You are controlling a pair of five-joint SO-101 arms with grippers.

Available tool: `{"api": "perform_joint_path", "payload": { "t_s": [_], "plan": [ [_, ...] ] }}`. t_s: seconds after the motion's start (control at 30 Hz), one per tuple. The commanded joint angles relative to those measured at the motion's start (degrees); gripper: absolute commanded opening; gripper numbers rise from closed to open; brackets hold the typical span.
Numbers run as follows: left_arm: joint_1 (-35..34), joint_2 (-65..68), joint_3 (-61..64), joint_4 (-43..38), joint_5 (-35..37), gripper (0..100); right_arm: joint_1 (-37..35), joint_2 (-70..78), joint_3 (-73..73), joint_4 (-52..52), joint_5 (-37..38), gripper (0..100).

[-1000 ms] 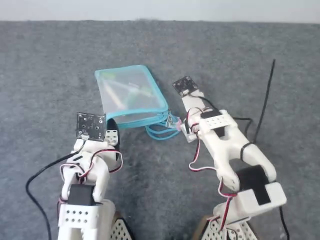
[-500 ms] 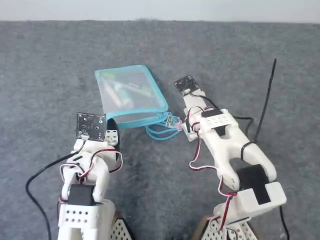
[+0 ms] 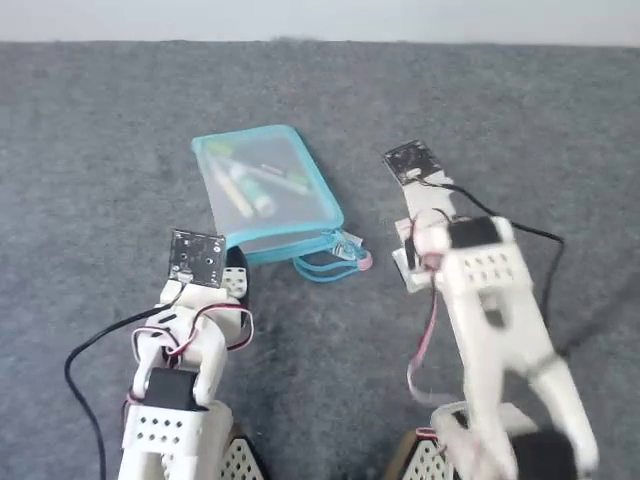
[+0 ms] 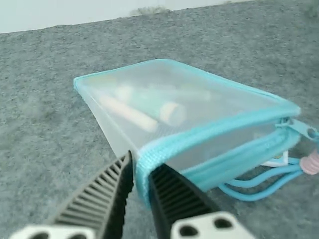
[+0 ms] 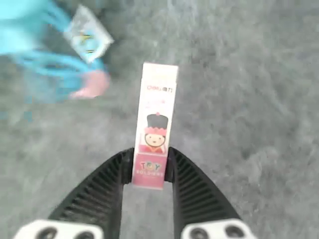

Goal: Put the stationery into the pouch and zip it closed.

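A clear pouch (image 3: 270, 195) with teal trim lies on the grey carpet, with pens and other stationery (image 3: 245, 185) inside it. My left gripper (image 4: 137, 174) is shut on the pouch's (image 4: 189, 119) teal zipper edge at its near corner. The zipper pull (image 4: 299, 129) sits at the far end, by the teal strap (image 3: 325, 265). To the right of the pouch, my right gripper (image 5: 148, 157) is shut on a small pink and white box (image 5: 155, 124) that points past the strap (image 5: 50, 74) and its pink bead (image 5: 92, 84). In the high view the right gripper (image 3: 405, 262) stands apart from the strap.
Grey carpet (image 3: 500, 110) covers the whole table, with open room behind and to both sides of the pouch. A white tag (image 5: 87, 32) hangs at the strap. Cables trail from both arms near the front.
My right arm has drawn back to the right, away from the pouch's strap end, with the box in its gripper. The left arm and pouch shifted slightly right.
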Motion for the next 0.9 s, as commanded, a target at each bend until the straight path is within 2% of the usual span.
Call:
{"api": "perform_joint_path", "payload": {
  "t_s": [0.0,0.17,0.37,0.57,0.73,0.87],
  "plan": [
    [1.4,0.0,-0.5,-2.1,-0.7,1,-7.3,-20.0,-2.3,8.3,0.5,0.7],
    [1.4,0.0,-0.5,-2.1,-0.8,1,-17.6,-23.3,-2.0,11.1,3.3,0.6],
    [1.5,0.0,-0.5,-2.1,-3.3,1,-28.3,-16.0,-6.6,13.9,5.5,0.6],
    [1.5,0.0,-0.4,-2.1,-3.4,1,-29.1,-0.4,-17.3,13.8,5.3,0.6],
    [1.4,0.0,-0.4,-2.1,-3.5,1,-28.0,13.0,-27.4,13.9,-0.1,0.6],
    [1.5,0.0,-0.4,-2.1,-3.5,1,-25.7,21.9,-34.2,14.0,-0.6,0.6]
  ]
}}
